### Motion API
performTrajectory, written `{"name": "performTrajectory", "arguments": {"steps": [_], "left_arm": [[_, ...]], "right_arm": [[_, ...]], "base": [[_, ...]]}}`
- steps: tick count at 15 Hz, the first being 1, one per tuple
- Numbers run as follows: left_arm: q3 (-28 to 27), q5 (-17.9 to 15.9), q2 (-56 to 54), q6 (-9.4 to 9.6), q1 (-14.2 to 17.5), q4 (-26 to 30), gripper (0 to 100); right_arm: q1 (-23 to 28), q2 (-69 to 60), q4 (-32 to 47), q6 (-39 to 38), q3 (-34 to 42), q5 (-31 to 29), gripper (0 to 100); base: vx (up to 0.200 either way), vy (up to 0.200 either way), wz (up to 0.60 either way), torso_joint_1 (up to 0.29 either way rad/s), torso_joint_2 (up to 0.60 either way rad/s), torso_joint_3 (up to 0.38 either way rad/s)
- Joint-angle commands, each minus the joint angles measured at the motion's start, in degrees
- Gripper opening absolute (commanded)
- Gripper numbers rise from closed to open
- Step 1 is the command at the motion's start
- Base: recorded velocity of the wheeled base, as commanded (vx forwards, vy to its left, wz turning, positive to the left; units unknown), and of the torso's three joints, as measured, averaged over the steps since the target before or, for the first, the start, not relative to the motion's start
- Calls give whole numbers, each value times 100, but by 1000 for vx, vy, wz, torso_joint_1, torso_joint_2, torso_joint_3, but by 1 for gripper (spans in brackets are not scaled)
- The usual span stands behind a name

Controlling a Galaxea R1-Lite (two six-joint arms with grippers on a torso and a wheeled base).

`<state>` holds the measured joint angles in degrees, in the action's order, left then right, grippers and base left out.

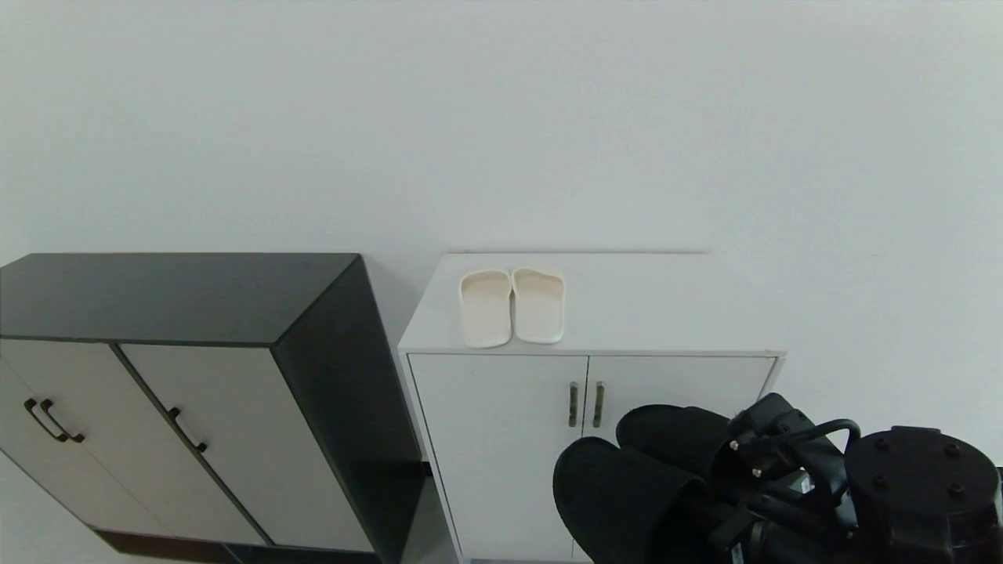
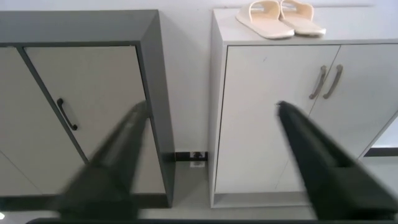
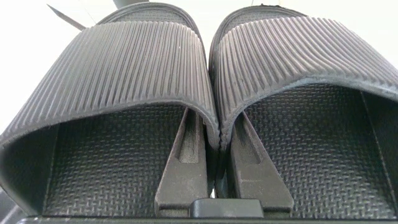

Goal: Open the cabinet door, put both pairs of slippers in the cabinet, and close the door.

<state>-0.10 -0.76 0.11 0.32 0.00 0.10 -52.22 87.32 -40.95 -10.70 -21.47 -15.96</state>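
- Right gripper (image 3: 214,177) clamped on the black slippers (image 3: 205,81): one finger inside each slipper, pinching the two adjoining inner side walls together. Pair hangs off the ground at 5 o'clock in the head view, in front of the white cabinet's right door, toes pointing to 10 o'clock.
- Left gripper (image 2: 211,109) has its fingers (image 2: 124,149) spread wide apart with nothing between them. It faces the gap between the two cabinets.
- Wall (image 1: 501,117): plain white, behind both cabinets.
- Dark cabinet (image 1: 329,392): black top and side, pale doors with black bar handles, all shut. Sits at 8 o'clock in the head view, just beside the white cabinet with a narrow gap between.
- White cabinet (image 1: 501,454): at 6 o'clock in the head view, two doors, both shut.
- Cream slippers (image 1: 512,305): side by side and touching on the white cabinet's top, toward its left front corner, soles down, one end at the front edge. Well apart from the black pair.
- Door handles (image 1: 585,404): two brass-coloured vertical bars, either side of the centre seam, near the doors' top edge. Neither gripper touches them.
- Small socket-like fitting (image 2: 190,157) low on the wall, in the gap between the cabinets.
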Motion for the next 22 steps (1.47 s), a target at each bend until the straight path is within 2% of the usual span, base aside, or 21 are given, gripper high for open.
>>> {"name": "performTrajectory", "arguments": {"steps": [1,22], "left_arm": [[1,5,-2,-5,0,-1,100],[1,-21,-2,83,0,-1,100]], "right_arm": [[-33,31,-36,-2,-7,-4,0],[-33,101,-98,-2,90,5,0]], "base": [[0,0,0,-149,383,198],[0,0,0,-195,495,294]]}}
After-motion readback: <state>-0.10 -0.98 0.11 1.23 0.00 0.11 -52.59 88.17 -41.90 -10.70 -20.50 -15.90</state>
